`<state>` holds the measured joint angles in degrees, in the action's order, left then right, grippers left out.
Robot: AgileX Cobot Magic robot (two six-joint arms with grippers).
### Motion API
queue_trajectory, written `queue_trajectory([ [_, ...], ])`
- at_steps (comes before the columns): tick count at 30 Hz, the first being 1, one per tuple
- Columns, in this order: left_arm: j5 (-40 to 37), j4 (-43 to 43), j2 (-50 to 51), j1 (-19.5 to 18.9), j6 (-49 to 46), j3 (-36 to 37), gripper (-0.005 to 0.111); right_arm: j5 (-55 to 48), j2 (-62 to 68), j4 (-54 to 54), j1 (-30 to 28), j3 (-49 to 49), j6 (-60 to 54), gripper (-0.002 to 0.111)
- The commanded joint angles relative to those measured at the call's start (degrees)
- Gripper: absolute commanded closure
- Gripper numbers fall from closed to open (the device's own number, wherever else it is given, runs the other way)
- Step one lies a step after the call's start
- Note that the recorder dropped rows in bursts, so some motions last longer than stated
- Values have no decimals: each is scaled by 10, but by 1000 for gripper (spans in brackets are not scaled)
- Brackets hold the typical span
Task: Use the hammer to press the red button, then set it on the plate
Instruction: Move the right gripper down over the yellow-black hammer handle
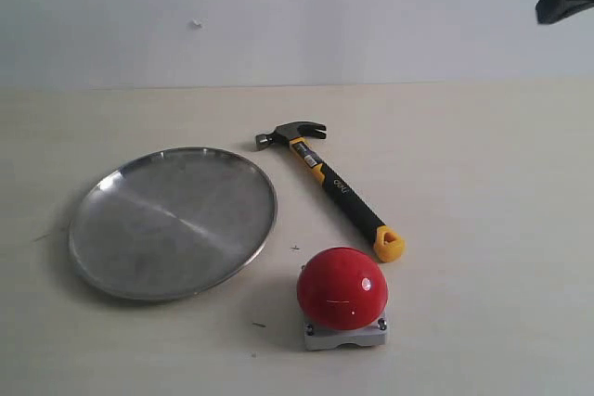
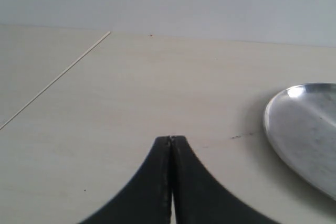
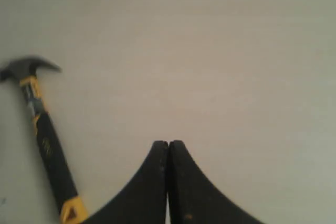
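Observation:
The hammer (image 1: 332, 185) lies flat on the pale table, dark head toward the back, yellow looped end near the red button (image 1: 342, 287). That glossy dome sits on its grey base at the front. Left of both rests the steel plate (image 1: 173, 222). In the right wrist view the hammer (image 3: 46, 145) lies off to the side of my right gripper (image 3: 168, 143), which is shut with nothing in it. A dark part of that arm shows at the exterior view's top right corner. My left gripper (image 2: 170, 138) is shut and empty, with the plate's rim (image 2: 302, 129) beside it.
A thin seam line (image 2: 55, 80) crosses the table in the left wrist view. A plain pale wall (image 1: 278, 6) stands behind the table. A few small dark specks (image 1: 257, 325) lie near the button.

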<state>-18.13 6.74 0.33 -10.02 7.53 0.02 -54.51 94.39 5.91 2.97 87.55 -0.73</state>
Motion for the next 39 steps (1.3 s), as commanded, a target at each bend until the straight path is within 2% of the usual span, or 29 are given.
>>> queue_trajectory([
  [1, 3, 1, -3, 0, 0, 0, 107, -127, 87, 30, 34, 86, -51, 108],
  [8, 3, 1, -3, 0, 0, 0, 107, -135, 209, 25, 139, 178, -42, 108],
  [14, 3, 1, -3, 0, 0, 0, 107, -151, 321, -33, 218, 297, -19, 108],
  [20, 3, 1, -3, 0, 0, 0, 107, -154, 411, -30, 240, 401, -15, 108],
  [23, 3, 1, -3, 13, 0, 0, 107, -154, 448, -28, 240, 431, -15, 108],
  [27, 3, 1, -3, 14, 0, 0, 107, -153, 484, -28, 240, 436, -22, 108],
  [29, 3, 1, -3, 14, 0, 0, 107, -119, 495, -32, 240, 436, -22, 107],
  [30, 3, 1, -3, 14, 0, 0, 107, -109, 498, -32, 240, 436, -22, 105],
  [31, 3, 1, -3, 14, 0, 0, 107, -94, 504, -31, 240, 436, -22, 98],
  [36, 3, 1, -3, 14, 0, 0, 107, -68, 513, -51, 240, 436, -22, 56],
  [39, 3, 1, -3, 14, 0, 0, 107, -67, 518, -51, 240, 436, -39, 53],
])
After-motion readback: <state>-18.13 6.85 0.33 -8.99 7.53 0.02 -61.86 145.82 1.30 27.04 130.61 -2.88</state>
